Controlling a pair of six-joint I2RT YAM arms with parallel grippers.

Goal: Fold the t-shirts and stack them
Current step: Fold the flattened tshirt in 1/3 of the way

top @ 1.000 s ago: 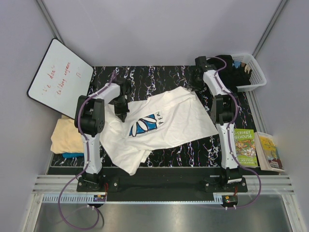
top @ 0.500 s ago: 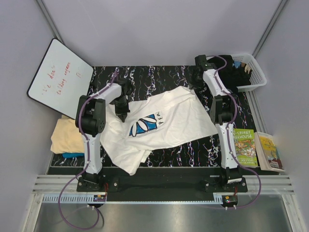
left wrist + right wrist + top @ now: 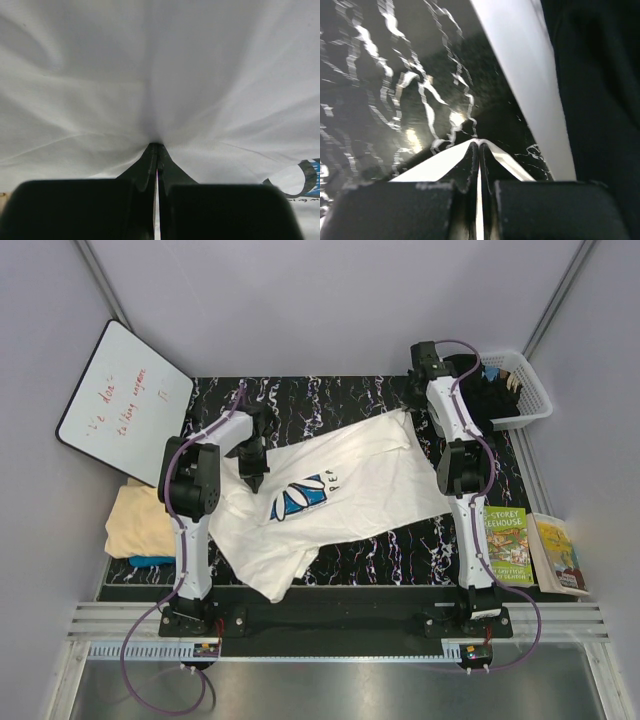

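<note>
Across the marbled table (image 3: 330,400), the white daisy t-shirt (image 3: 350,490) lies spread, pinched by 2 clenched pincers: left gripper (image 3: 156,147) inward of its left edge, right gripper (image 3: 479,146) at its far corner, near the basket (image 3: 536,400). Peach shirt (image 3: 135,525) lies over teal shirt (image 3: 150,561) at left.

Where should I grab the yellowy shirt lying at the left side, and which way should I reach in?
Probably pinch the peach shirt at its outer left edge, reaching down from above on that side. It lies in a soft flat heap on the teal shirt, and the left arm stands close along its right side, blocking that way in.
</note>
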